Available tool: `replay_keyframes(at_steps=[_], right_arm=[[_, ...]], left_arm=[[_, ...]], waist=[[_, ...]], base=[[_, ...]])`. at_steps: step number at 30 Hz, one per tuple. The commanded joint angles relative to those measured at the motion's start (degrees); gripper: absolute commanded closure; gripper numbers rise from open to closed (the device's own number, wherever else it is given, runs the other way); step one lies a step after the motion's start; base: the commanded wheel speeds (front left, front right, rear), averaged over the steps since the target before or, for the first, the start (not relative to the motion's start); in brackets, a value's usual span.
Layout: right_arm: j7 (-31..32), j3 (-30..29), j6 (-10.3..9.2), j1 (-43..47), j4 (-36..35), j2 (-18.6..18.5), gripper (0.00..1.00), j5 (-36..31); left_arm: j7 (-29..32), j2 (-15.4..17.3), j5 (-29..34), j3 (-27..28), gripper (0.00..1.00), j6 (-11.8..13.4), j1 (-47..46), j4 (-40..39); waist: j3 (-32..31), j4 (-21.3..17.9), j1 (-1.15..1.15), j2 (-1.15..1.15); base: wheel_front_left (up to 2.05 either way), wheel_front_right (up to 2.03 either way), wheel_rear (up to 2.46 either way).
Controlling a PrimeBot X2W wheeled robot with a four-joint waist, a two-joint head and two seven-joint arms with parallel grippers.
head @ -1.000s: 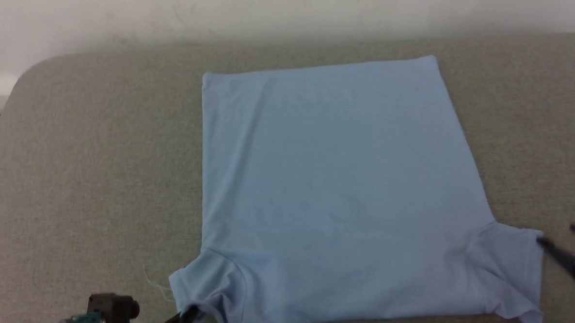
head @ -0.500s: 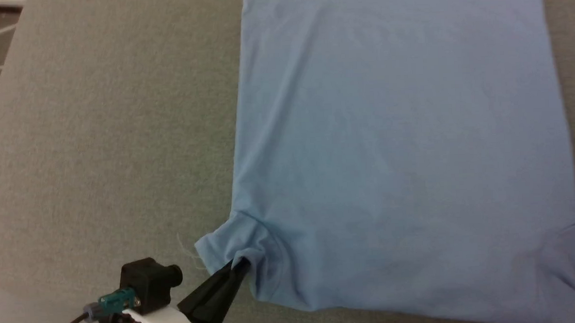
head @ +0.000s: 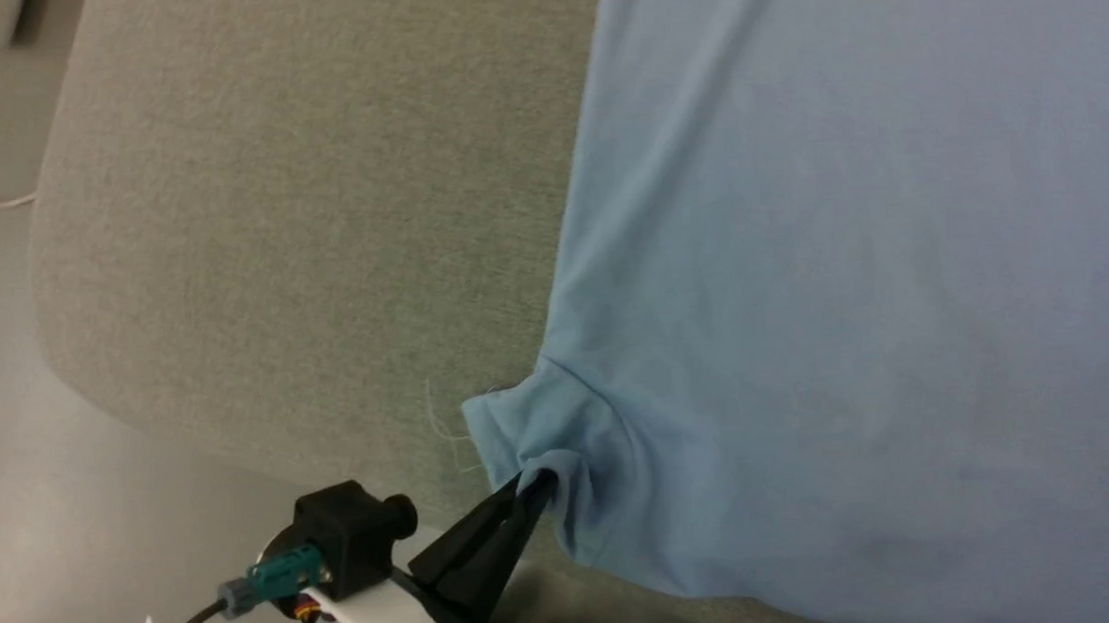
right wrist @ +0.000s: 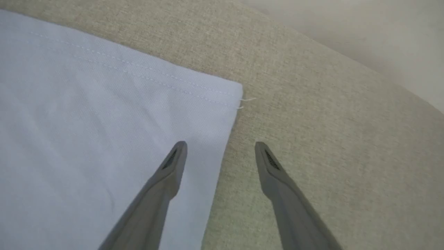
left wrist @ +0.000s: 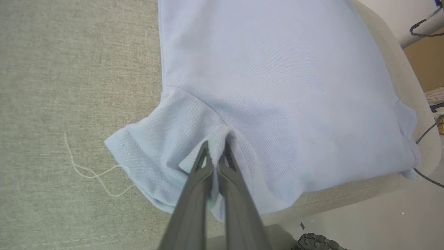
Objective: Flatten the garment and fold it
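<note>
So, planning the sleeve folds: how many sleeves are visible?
2. One sleeve is pinched in the left pincer; the other sleeve lies at the shirt's opposite side, near the padded surface's edge.

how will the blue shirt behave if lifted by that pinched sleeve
Probably floppy: the shirt puckers into a soft fold where the left jaws pinch its sleeve. Likely light, as the knit looks thin. It may drag on the coarse table cover.

- One garment was counted, a light blue shirt.
- It had two sleeves: near sleeve, far sleeve.
- Two hands were logged: left hand, right hand.
- Each hand had two fingers, four in total.
- One tabletop.
- One loose thread lay by the near sleeve.
</note>
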Motion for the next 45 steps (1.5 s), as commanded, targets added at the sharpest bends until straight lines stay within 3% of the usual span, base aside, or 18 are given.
replay_keyframes(at_steps=[1,9,10,11,19,30,38,45], right_arm=[[-0.30,0.14,-0.11,-0.88,0.79,-0.05,0.00,-0.54],[-1.94,1.93,-0.11,-1.34,5.68,-0.64,0.00,-0.18],[-1.96,2.27,-0.11,-0.91,6.28,-0.66,0.54,-0.10],[-1.98,2.61,-0.11,-0.43,6.79,-0.69,1.00,0.06],[-6.51,4.52,-0.11,3.90,9.37,-0.84,1.00,1.09],[-13.66,6.38,-0.11,18.60,7.62,0.25,1.00,8.22],[-14.61,4.02,-0.11,34.27,-1.92,0.29,1.00,11.87],[-9.52,-6.34,-0.11,49.94,-15.13,2.69,1.00,11.02]], left_arm=[[-0.42,-0.66,0.37,-0.27,1.00,-0.72,-0.98,0.25],[-1.39,-1.79,0.26,-0.68,1.00,-1.31,-1.35,2.52],[-1.52,-1.93,0.18,-0.73,1.00,-1.49,-1.43,2.65],[-1.73,-2.08,0.09,-0.68,1.00,-1.61,-1.52,2.78],[-2.35,-1.45,0.11,0.25,1.00,-0.89,-1.32,4.26],[-2.62,1.24,-2.84,2.65,1.00,1.35,2.92,6.34],[-4.50,3.64,-4.48,5.56,1.00,3.61,6.74,7.39],[-7.11,4.39,-4.36,7.29,1.00,5.63,9.29,7.91]], waist=[[4.33,4.64,-0.01,0.01],[4.60,4.71,-0.01,0.01],[4.46,4.58,-0.01,0.01],[4.30,4.39,-0.01,0.01],[-0.61,0.66,-0.01,0.01],[-15.10,-10.23,-0.01,0.01],[-23.80,-17.09,-0.01,0.01],[-26.80,-19.96,-0.01,0.01]], base=[[0.00,0.00,0.00],[0.00,0.00,0.00],[0.00,0.00,0.00],[0.00,0.00,0.00],[0.00,0.00,0.00],[0.00,0.00,0.00],[0.00,0.00,0.00],[0.00,0.00,0.00]])
